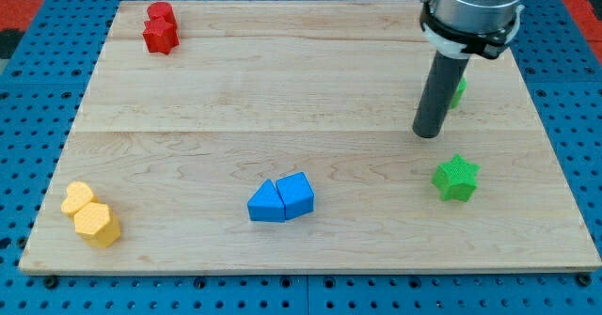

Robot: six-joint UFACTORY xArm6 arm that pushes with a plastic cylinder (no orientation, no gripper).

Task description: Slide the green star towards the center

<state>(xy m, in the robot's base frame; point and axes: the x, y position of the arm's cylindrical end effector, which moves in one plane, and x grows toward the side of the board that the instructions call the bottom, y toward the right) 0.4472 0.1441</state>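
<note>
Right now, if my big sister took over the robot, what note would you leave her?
My tip is down on the wooden board, right of the middle, not touching any block. No claw here, only the rod.
The green star sits near the view's right edge, just below and right of my tip, with a gap between them.
Another green block peeks out behind the rod; its shape is hidden.
Red blocks top left, yellow blocks bottom left, blue blocks bottom middle.
Done: no push shows yet. Left: get to the star's right side and slide it leftward to the center.
</note>
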